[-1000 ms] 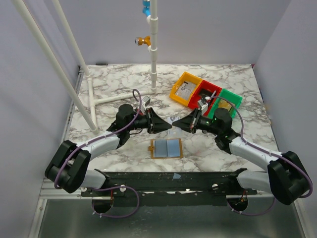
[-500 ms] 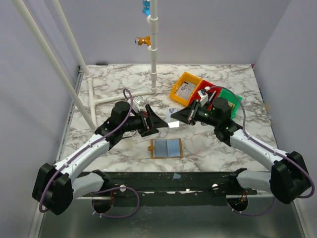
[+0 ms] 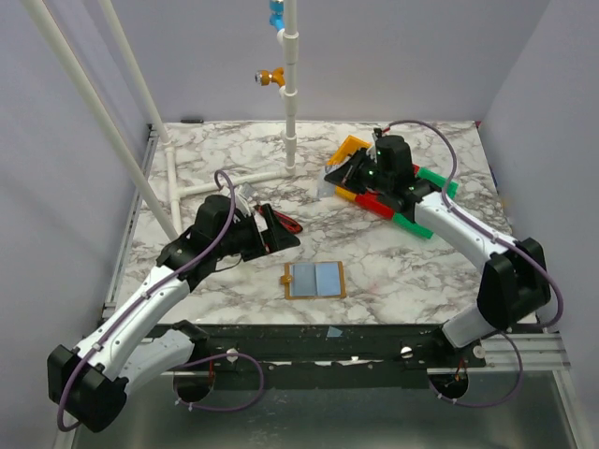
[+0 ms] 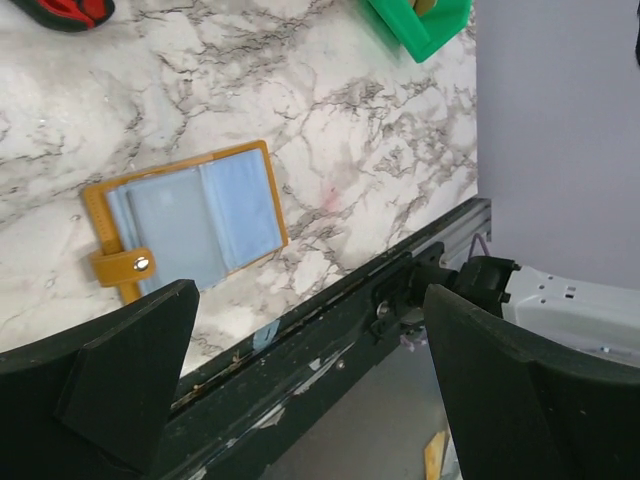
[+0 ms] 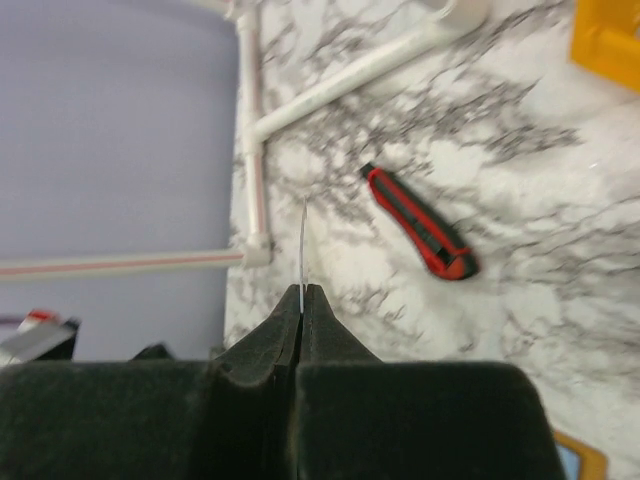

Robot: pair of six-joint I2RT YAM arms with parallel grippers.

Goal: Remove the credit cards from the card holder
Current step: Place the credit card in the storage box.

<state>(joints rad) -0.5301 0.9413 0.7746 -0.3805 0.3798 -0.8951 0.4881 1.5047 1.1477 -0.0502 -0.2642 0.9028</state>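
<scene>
Card holder [image 3: 314, 280] lies open flat on the tabletop [image 3: 402, 281], its pale blue panels either cards or lining (cannot tell), while the right end effector [image 5: 302, 298], far beyond the holder, pinches one credit card [image 5: 303, 240] edge-on, so at least one card is out; the left end effector [image 4: 310, 300] hangs spread and empty just beyond the holder.

Card holder [image 3: 314, 280] open above; knife [image 5: 420, 222], left tool [image 3: 284, 234] beyond.

No legible text, label, brand, number or sign on the card holder [image 3: 314, 280], the edge-on credit card [image 5: 303, 250], the utility knife [image 5: 418, 222] or the green bin [image 4: 425, 25] in any of the three views.
</scene>
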